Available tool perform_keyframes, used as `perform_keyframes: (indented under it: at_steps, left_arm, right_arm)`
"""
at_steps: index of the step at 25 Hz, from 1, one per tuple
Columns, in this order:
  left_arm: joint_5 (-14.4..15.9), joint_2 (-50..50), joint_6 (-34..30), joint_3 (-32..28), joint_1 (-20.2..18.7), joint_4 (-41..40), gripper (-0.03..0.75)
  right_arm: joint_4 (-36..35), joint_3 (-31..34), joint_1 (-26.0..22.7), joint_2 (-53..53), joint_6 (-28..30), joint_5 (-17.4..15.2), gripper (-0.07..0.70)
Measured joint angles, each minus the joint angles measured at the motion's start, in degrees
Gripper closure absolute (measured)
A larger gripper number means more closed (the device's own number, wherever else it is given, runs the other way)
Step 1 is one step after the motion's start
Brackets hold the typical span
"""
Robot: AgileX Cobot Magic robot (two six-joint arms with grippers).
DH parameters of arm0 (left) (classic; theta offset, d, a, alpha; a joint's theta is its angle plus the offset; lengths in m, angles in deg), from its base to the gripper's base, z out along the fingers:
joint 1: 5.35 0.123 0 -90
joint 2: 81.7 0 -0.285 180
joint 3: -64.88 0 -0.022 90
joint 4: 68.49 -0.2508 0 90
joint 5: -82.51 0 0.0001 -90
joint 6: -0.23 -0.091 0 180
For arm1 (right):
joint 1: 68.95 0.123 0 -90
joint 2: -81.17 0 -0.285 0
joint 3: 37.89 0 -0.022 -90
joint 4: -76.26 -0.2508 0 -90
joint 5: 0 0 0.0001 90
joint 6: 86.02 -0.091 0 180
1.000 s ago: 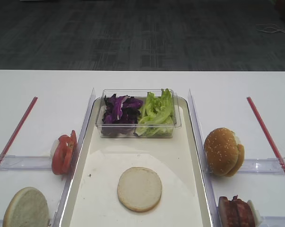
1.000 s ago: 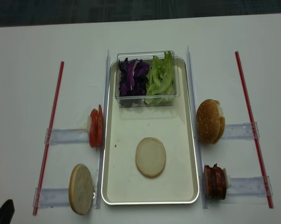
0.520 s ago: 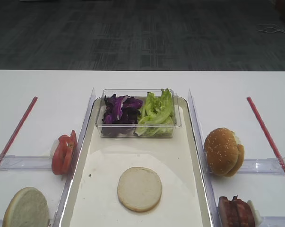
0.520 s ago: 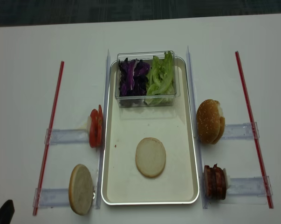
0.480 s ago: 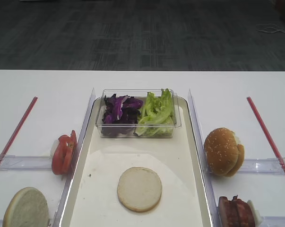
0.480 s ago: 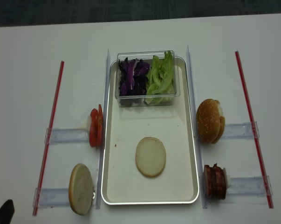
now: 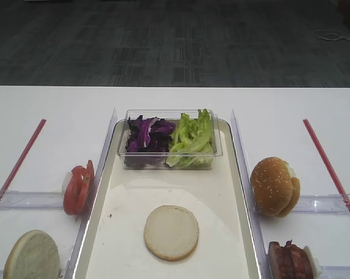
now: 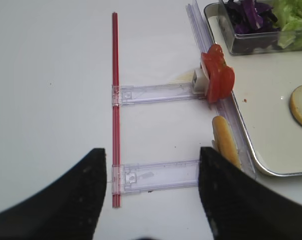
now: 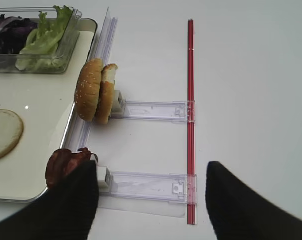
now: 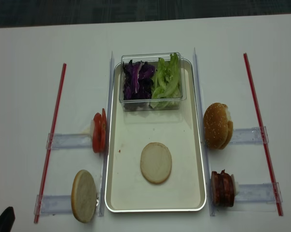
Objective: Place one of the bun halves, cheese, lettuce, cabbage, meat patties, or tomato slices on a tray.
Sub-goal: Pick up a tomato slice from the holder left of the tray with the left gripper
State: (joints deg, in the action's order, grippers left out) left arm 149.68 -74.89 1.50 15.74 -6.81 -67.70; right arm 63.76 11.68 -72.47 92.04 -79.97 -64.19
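Meat patties [image 7: 289, 260] cut off by frame edge, left pincer [image 8: 151, 200] spread, right pincer [image 9: 151, 200] spread, both empty.

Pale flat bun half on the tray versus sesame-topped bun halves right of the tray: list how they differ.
The pale flat bun half lies flat inside the cream tray; the sesame-topped bun halves stand on edge outside it. One shows its cut face; the others show brown seeded crust. All are round.
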Motion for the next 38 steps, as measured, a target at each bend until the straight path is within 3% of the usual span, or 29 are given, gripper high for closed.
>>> perform_keyframes:
  at_steps: [38]
  left_arm:
    - [0.38,2.58,2.14,2.52,-0.39,0.0,0.295]
  right_arm:
    - [0.0,0.0,0.0,0.0,0.0,0.0,0.162]
